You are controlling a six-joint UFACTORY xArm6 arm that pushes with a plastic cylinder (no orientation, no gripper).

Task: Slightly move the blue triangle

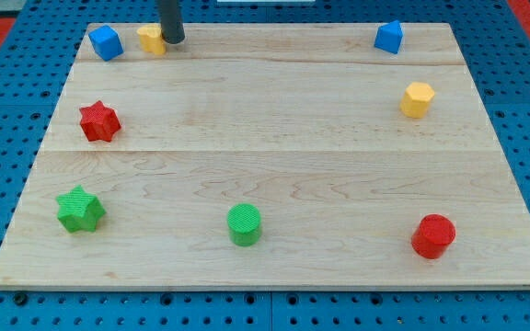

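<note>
The blue triangle (pixel 388 37) sits near the top right corner of the wooden board (pixel 274 156). My tip (pixel 172 41) is at the top left of the board, touching or nearly touching the right side of a yellow block (pixel 151 39). The tip is far to the left of the blue triangle, with most of the board's width between them. The rod comes down from the view's top edge.
A blue cube (pixel 105 42) lies left of the yellow block. A yellow hexagon (pixel 417 99) is below the blue triangle. A red star (pixel 99 120) and a green star (pixel 80 209) are at left; a green cylinder (pixel 244 224) and a red cylinder (pixel 432 236) are near the bottom.
</note>
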